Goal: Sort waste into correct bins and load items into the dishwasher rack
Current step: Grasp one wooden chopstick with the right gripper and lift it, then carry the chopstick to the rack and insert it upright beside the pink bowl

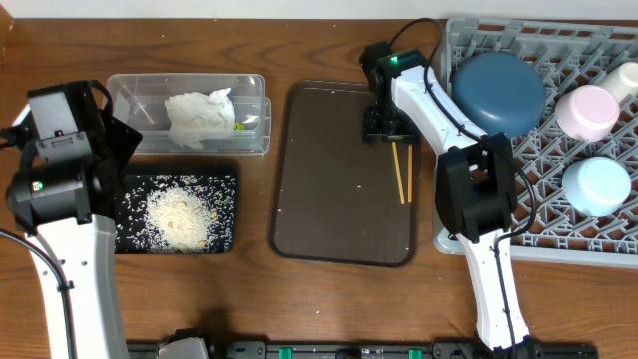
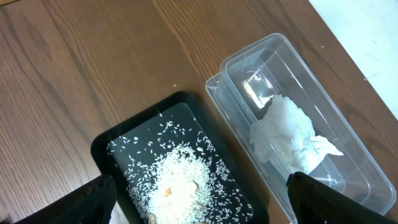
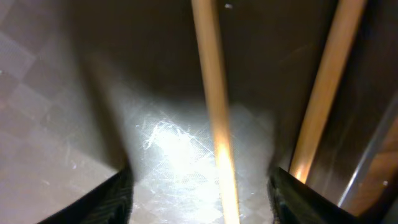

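At the bottom of the right wrist view, the right tool [image 3: 200, 196] stands half-wide and holds nothing. One of the chopsticks [image 3: 211, 93] is centred between its fingers and the other lies by the right-hand finger. Both lie on the brown serving tray [image 1: 329, 179], long axis running up the frame, across the closing line. Farther off, the rack [image 1: 558, 25] fills the overhead view's right. The left tool [image 2: 208, 202], wide, hovers over the rice [image 2: 180, 180].

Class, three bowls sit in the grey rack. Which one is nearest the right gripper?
The large dark-blue bowl, at the rack's left edge, closest to the right gripper; the white-pinkish bowl and the light-blue bowl are smaller and sit farther right.
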Controlling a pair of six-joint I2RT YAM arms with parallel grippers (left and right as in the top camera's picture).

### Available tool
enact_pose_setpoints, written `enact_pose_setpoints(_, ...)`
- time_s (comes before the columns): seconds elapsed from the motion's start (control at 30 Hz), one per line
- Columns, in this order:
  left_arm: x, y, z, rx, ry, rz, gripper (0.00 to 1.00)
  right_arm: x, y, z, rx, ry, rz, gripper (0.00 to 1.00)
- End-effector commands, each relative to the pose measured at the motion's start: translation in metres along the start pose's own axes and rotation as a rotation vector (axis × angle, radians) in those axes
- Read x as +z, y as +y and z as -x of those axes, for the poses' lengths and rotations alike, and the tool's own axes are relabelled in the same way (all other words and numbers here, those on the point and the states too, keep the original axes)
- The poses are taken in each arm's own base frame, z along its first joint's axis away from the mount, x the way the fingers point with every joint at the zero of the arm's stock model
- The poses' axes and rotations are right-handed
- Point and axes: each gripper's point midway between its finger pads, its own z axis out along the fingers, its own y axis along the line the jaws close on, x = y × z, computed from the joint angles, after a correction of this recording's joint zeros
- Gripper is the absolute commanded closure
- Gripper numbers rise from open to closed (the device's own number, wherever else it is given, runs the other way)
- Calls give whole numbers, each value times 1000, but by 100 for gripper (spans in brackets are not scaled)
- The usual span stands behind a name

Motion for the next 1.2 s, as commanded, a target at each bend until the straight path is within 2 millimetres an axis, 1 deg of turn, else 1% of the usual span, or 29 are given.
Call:
enact_pose_setpoints(0.0,2,5,2,-14,-8,24,10,24,-4,-8,-13,37,-30,50)
enact_pose_setpoints(0.13,2,5,2,-14,-8,24,10,44,-1,-21,-29,61,-37,63)
enact_pose_setpoints(0.17,2,5,2,-14,-8,24,10,48,-1,-25,-31,71,-39,71)
enact_pose_setpoints(0.23,2,5,2,-14,-9,24,9,50,0,-30,-32,91,-30,92)
enact_pose_setpoints(0.27,2,5,2,-14,-8,24,10,50,1,-32,-31,101,-20,99)
enact_pose_setpoints(0.3,2,5,2,-14,-8,24,10,46,3,-33,-30,107,-11,99)
enact_pose_setpoints(0.4,2,5,2,-14,-8,24,10,26,1,-26,-19,96,5,99)
enact_pose_setpoints(0.47,2,5,2,-14,-8,24,10,3,-4,-15,-16,66,21,99)
enact_pose_setpoints(0.57,2,5,2,-14,-9,24,10,-43,-20,7,-23,-5,54,99)
enact_pose_setpoints(0.67,2,5,2,-14,-8,24,10,-97,-45,27,-40,-100,86,99)
enact_pose_setpoints(0.73,2,5,2,-14,-8,24,10,-133,-68,37,-53,-168,98,99)
enact_pose_setpoints(0.8,2,5,2,-14,-8,24,10,-164,-98,44,-59,-232,101,99)
enact_pose_setpoints(0.87,2,5,2,-14,-8,24,10,-186,-131,46,-53,-280,92,99)
enact_pose_setpoints(0.93,2,5,2,-14,-8,24,10,-198,-166,47,-47,-307,75,99)
enact_pose_setpoints(0.97,2,5,2,-14,-8,24,10,-201,-183,47,-46,-312,65,99)
enact_pose_setpoints(1.07,2,5,2,-14,-8,24,10,-200,-229,47,-34,-315,37,99)
enact_pose_setpoints(1.13,2,5,2,-14,-9,24,10,-195,-263,50,28,-323,24,99)
enact_pose_setpoints(1.17,2,5,2,-14,-8,24,10,-194,-276,52,56,-331,21,99)
